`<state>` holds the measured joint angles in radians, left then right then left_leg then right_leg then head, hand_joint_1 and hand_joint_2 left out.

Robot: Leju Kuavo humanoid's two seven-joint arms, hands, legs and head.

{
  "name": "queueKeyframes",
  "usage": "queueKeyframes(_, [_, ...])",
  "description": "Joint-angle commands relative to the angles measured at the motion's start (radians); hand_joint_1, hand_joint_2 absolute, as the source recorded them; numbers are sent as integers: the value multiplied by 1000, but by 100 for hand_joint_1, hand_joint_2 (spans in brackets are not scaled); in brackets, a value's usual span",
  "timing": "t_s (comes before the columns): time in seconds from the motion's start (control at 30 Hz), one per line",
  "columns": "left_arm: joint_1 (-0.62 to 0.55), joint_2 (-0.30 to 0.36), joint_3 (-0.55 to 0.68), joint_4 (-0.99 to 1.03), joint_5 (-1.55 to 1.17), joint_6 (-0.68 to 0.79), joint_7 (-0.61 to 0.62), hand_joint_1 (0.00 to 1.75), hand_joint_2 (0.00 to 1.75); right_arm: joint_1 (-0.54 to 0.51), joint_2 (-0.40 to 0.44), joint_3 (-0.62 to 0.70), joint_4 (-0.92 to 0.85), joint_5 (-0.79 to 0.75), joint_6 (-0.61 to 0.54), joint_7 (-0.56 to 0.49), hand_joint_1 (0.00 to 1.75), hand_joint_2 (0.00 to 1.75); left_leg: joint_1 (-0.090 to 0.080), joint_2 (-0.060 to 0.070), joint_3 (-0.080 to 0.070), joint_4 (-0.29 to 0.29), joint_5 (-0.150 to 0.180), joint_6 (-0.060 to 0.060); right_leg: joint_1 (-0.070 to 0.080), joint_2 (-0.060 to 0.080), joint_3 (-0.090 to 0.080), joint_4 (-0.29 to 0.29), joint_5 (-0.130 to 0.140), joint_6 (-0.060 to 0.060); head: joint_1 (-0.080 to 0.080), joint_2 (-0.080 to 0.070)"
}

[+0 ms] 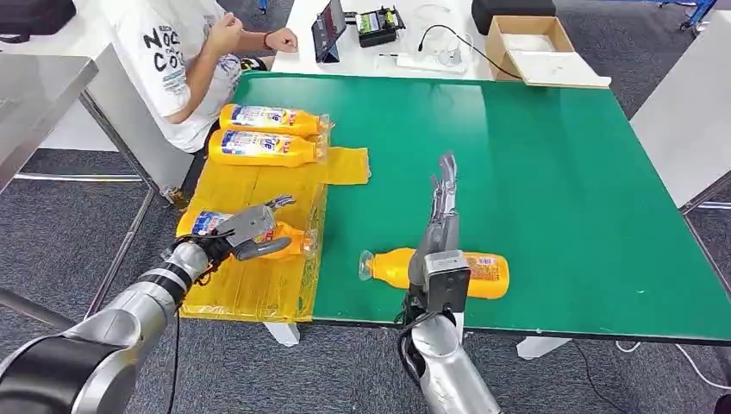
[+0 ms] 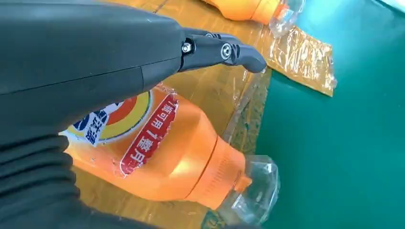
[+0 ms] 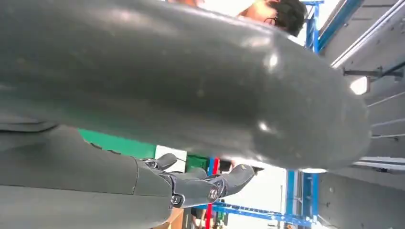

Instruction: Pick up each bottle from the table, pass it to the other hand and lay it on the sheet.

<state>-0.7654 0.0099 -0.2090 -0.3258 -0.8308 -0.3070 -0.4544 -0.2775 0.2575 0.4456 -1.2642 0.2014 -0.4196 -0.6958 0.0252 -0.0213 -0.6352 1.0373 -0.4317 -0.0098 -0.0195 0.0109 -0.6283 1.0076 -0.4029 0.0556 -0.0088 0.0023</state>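
Bottle (image 1: 211, 226) lies on sheet (image 1: 250, 289) under left hand (image 1: 253, 229); right hand (image 1: 443, 200) outstretched.

Left hand (image 2: 95, 62) sits over an orange bottle (image 2: 176, 157) lying on the yellow sheet (image 2: 210, 90), fingers (image 2: 229, 51) extended past it. Second bottle (image 2: 243, 9) lies farther along the sheet; green tabletop (image 2: 334, 143) beside.

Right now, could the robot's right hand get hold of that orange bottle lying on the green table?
No. The right hand is open and raised high above the table, with its fingers pointing up and away from the bottle. The left hand is busy with another bottle.
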Motion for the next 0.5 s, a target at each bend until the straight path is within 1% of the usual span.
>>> queueKeyframes(0.03, [41,-70,217,-22,166,252,-56,0,0,-54,-72,27,128,78,1,55,0,175,0,2,5,-2,-1,2,1,0,5,-3,0,-2,0,0])
queueKeyframes(0.07, [59,-86,282,-63,223,361,-77,0,0,-67,-88,43,156,129,8,97,0,175,0,2,7,-3,-1,3,1,-1,8,-5,0,-2,0,0])
queueKeyframes(0.1, [73,-108,357,-105,294,477,-121,0,175,-65,-107,42,155,172,9,119,0,175,0,1,3,-2,0,2,1,0,4,-3,0,-1,0,0])
queueKeyframes(0.13, [80,-116,377,-131,305,553,-141,0,175,-60,-115,35,151,184,1,121,0,175,0,1,4,-2,-1,2,1,-1,4,-3,0,-2,0,0])
queueKeyframes(0.17, [103,-132,396,-206,329,687,-203,0,175,-49,-140,20,125,249,-12,155,0,175,0,-1,5,-2,0,3,1,-4,6,-4,-1,-2,0,0])
queueKeyframes(0.2, [120,-139,408,-260,362,704,-227,0,175,-47,-160,13,111,286,-10,181,0,175,0,-1,2,-1,0,2,1,-3,2,-2,0,-1,0,0])
queueKeyframes(0.23, [147,-142,400,-325,391,704,-240,0,175,-40,-177,-1,90,318,7,208,0,175,0,-2,3,-1,0,2,1,-4,4,-3,-1,-1,0,0])
queueKeyframes(0.27, [196,-154,397,-447,471,670,-244,0,175,-39,-210,-5,72,395,15,241,0,175,0,-1,5,-2,-1,4,2,-4,7,-4,-1,-2,0,0])
queueKeyframes(0.3, [226,-158,390,-507,510,654,-244,0,175,-33,-233,-8,53,445,31,270,0,175,0,-1,2,-1,0,2,1,-3,3,-3,-1,-1,0,0])
queueKeyframes(0.37, [285,-163,377,-602,559,653,-233,0,175,-16,-279,-9,14,536,75,319,0,175,0,0,6,-2,-2,4,1,-4,7,-4,-1,-2,1,0])
queueKeyframes(0.4, [319,-162,359,-649,551,678,-244,0,175,-17,-304,4,8,579,113,352,0,175,0,1,8,-3,-2,4,1,-3,9,-6,-1,-2,0,0])
queueKeyframes(0.43, [354,-165,347,-688,568,677,-244,0,175,-20,-327,10,12,609,140,379,0,175,-1,0,4,-1,-2,3,0,-3,5,-3,-1,-1,0,0])
queueKeyframes(0.47, [378,-170,340,-714,580,665,-244,0,175,-22,-346,17,17,644,151,402,0,175,-1,2,6,-2,-2,4,1,-2,6,-4,-1,-2,0,0])
queueKeyframes(0.5, [396,-174,333,-734,579,672,-244,0,175,-26,-363,27,26,678,167,425,0,175,-1,1,3,-1,-2,3,0,-1,3,-3,-1,-1,1,0])
